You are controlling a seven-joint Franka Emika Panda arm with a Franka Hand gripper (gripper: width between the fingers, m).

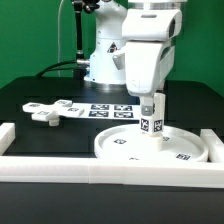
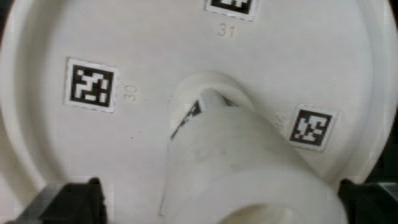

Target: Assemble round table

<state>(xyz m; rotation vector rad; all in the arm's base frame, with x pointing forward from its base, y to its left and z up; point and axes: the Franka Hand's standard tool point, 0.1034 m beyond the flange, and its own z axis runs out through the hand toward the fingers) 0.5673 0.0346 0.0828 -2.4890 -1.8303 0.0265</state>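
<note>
- The gripper (image 1: 152, 97) hangs straight down over the round disc (image 1: 112, 150), its jaws spread wide and gripping nothing.
- The short cylinder leg (image 1: 152, 122) stands upright on the disc's inner face at about the middle, with square tags on its side.
- In the wrist view the leg rises between the two dark fingertips (image 2: 68, 203). There is a clear gap between the leg and one finger, while the other finger sits close beside the leg. I cannot tell whether that finger touches it.
- The disc lies flat on the black table (image 1: 40, 135), rim up, at the near side and toward the exterior view's right. Several small black-and-white tags show on its inner surface.
- Whether the leg is fastened into the disc or only resting on it cannot be told.
- The cross-shaped foot piece (image 1: 47, 110) lies flat on the table toward the exterior view's left, well apart from the disc and the gripper.
- The marker board (image 1: 105, 110) lies flat between the foot piece and the disc, farther back, near the robot's base.
- A long white border rail (image 1: 60, 165) runs along the near edge of the table, just in front of the disc. Shorter rail pieces stand at the left and right ends.
</note>
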